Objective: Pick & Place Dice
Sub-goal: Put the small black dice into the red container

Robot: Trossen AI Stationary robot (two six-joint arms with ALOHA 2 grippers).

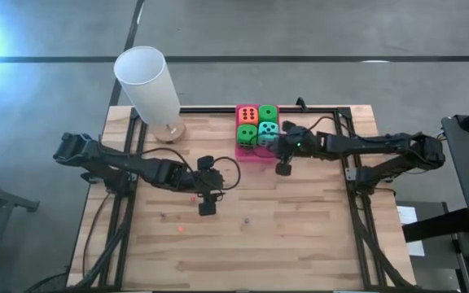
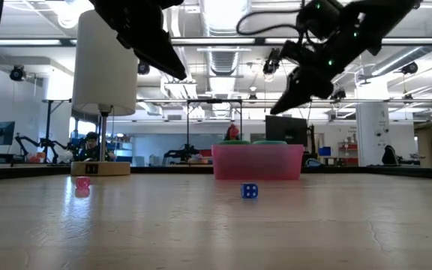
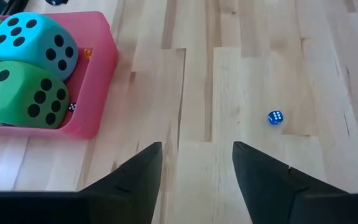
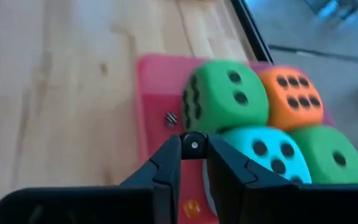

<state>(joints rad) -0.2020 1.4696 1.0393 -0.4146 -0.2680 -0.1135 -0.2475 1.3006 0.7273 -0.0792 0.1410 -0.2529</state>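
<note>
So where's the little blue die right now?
The blue die sits on the bare table near its middle, in front of the pink tray, ahead of the open left gripper.

Bright overhead light; glare top-left in high view; dice (image 4: 253, 124) blurred in right wrist view.

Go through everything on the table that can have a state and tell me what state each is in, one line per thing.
Left gripper: open, empty, above bare wood.
Right gripper: nearly shut, empty, near the pink tray.
Four big dice: packed together in the pink tray.
Small blue die: loose on the table.
Small pink die: loose on the table.
Lamp: upright, at the table's back edge.
</note>
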